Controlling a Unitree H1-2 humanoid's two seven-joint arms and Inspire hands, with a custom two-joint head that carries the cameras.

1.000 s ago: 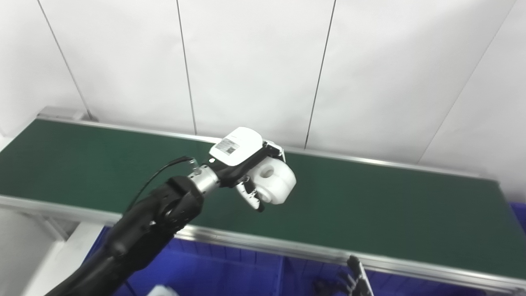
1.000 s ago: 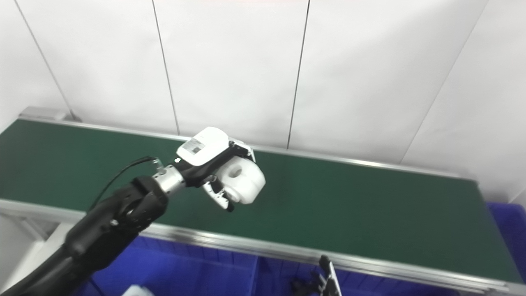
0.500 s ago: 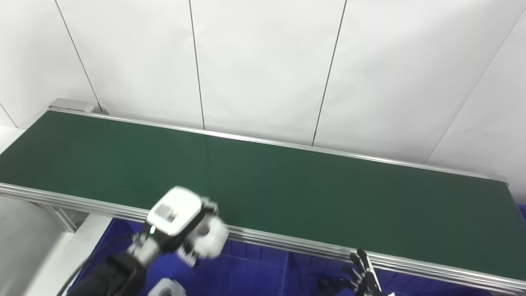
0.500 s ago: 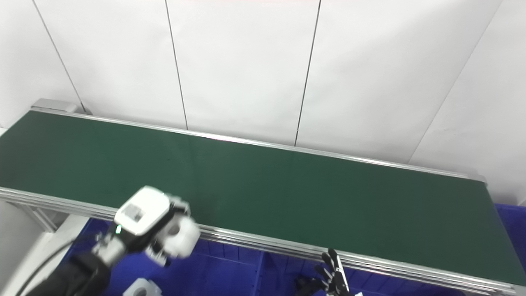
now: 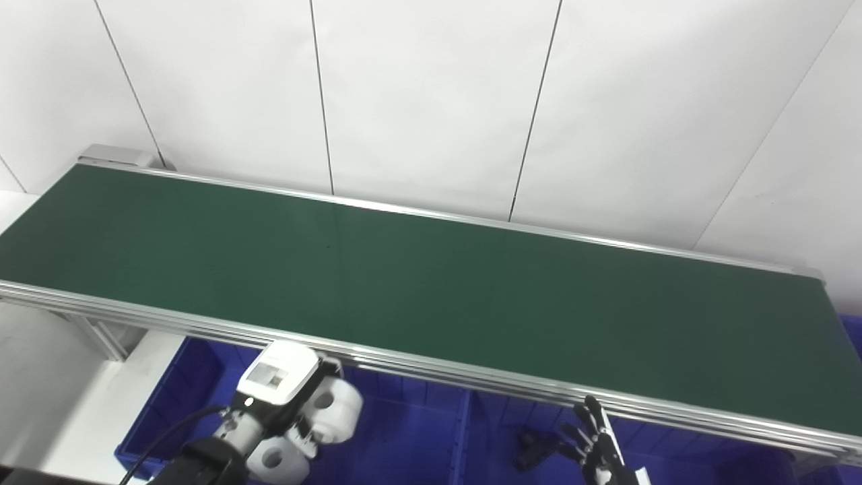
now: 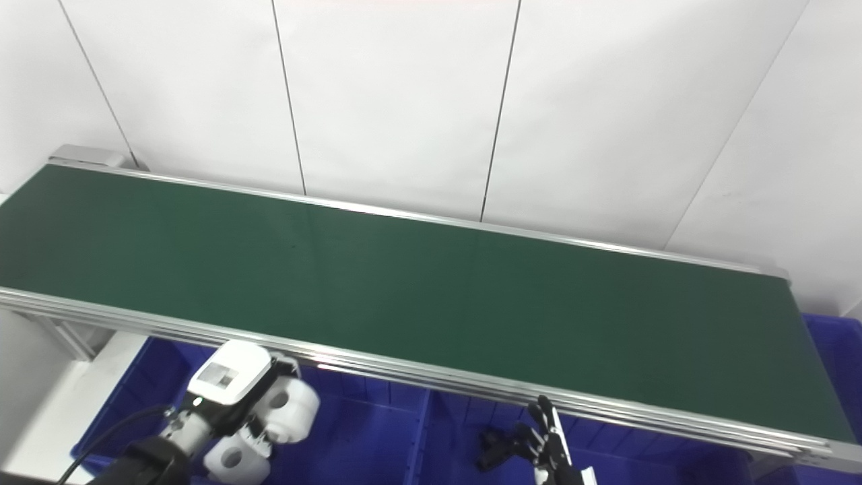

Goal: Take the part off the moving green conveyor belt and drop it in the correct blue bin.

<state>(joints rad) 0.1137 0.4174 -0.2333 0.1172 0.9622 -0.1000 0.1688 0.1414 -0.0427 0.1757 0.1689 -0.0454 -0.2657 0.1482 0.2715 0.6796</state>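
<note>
Ahead of me, from ten o'clock round to two, stands a white panelled wall (image 5: 431, 101), split by thin dark vertical seams and evenly lit, no shadows on it. Down at eight o'clock a pale white floor (image 5: 40, 397) shows, plain and bright.

Bottom edge cuts off the right hand (image 5: 596, 444) and blue bin (image 5: 404, 444).

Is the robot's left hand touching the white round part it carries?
Touching. The left eye view shows the left hand with its fingers wrapped round the white part.
</note>
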